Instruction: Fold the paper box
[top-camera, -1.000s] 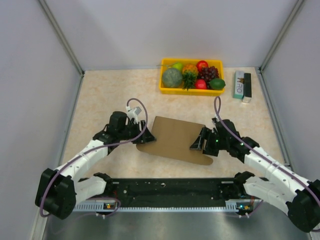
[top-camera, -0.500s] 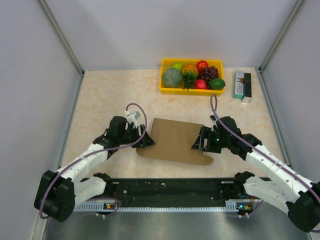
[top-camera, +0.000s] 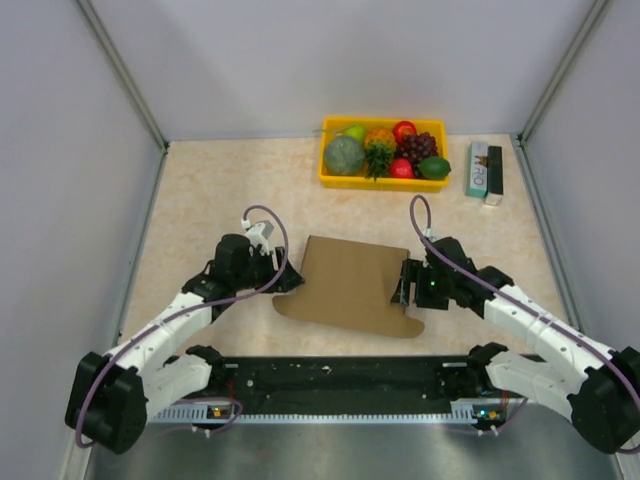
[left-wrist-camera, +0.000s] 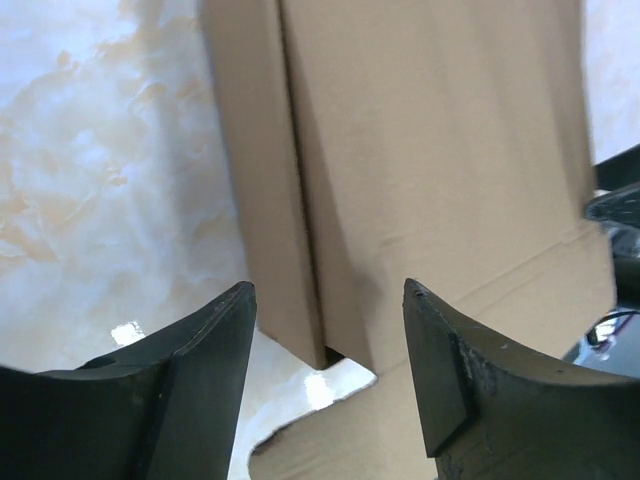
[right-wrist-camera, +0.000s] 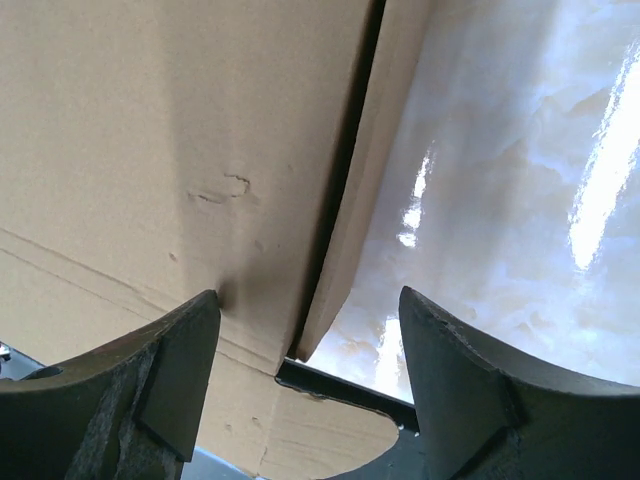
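- The top view looks down from high behind the arms and takes in the whole table (top-camera: 200, 200).
- The left wrist view looks past the left claw (left-wrist-camera: 330, 290), very close over the left edge of the cardboard box (left-wrist-camera: 430, 150).
- The right wrist view looks past the right claw (right-wrist-camera: 310, 295), equally close over the box's right edge.
- All three views share the box.

The flat brown corrugated cardboard paper box (top-camera: 350, 283) lies on the pale marbled table (top-camera: 220, 190). Behind the box sits the yellow plastic fruit tray (top-camera: 360, 184), with the small green-white-black printed carton (top-camera: 484, 170) behind and further right. The left gripper (top-camera: 292, 282) is at the box's left edge and the right gripper (top-camera: 403, 290) at its right edge, possibly touching
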